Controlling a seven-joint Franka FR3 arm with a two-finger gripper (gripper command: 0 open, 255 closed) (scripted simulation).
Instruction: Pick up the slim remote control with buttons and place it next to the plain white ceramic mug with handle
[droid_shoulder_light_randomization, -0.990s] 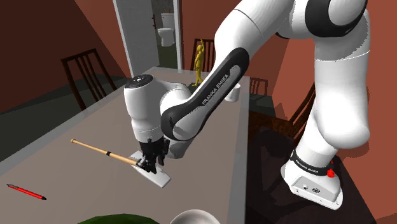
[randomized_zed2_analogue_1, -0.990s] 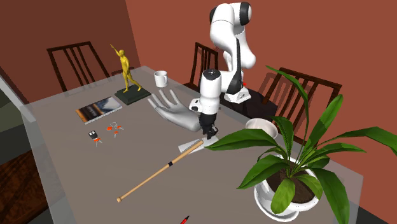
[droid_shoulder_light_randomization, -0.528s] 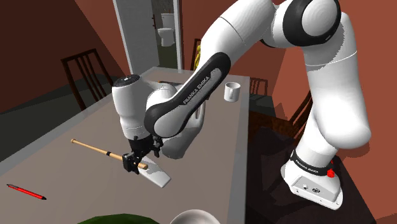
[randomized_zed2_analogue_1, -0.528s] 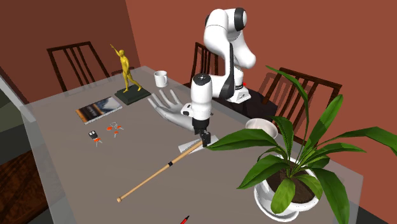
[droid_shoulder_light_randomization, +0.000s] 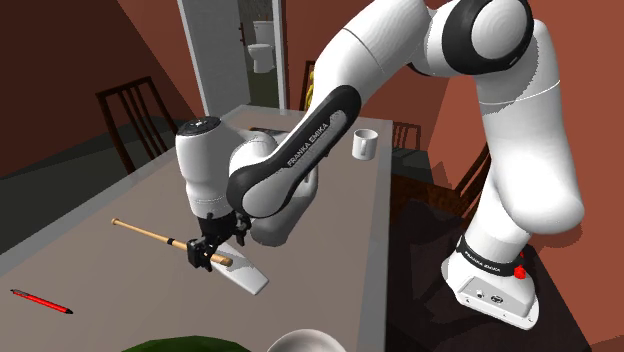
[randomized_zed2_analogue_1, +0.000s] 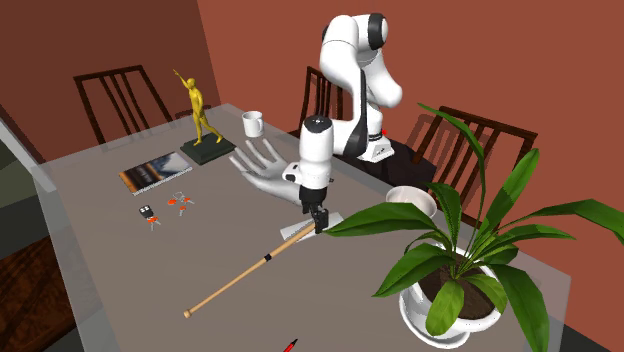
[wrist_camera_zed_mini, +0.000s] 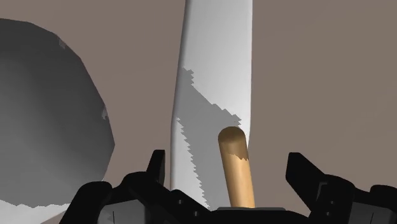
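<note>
The claw hung low over the bench, its two black fingers standing well apart and clasping nothing. Beneath it lay the remote, drawn as a plain white slab with no buttons to be made out. It lay flat on the bench well in from the edge closest to the stand. The rounded end of a wooden bat overlapped the remote's near part and sat right between the fingers, though neither finger touched it. The mug stood well apart at the far end of the bench, near a gold statuette, with a grey hand sculpture between it and the remote.

The remote looked stiff, thin and probably light, so weight should not be the trouble. Its low profile was the harder part, for the fingers would need to come down almost to the bench on both long edges. The best hold seemed to be across the narrow width, about mid-length so it would not tip, and clear of the bat's end. If the claw caught the bat as well, the grip might be spoiled or the bat sent rolling. The smooth sides might slip unless the claw closed firmly
</note>
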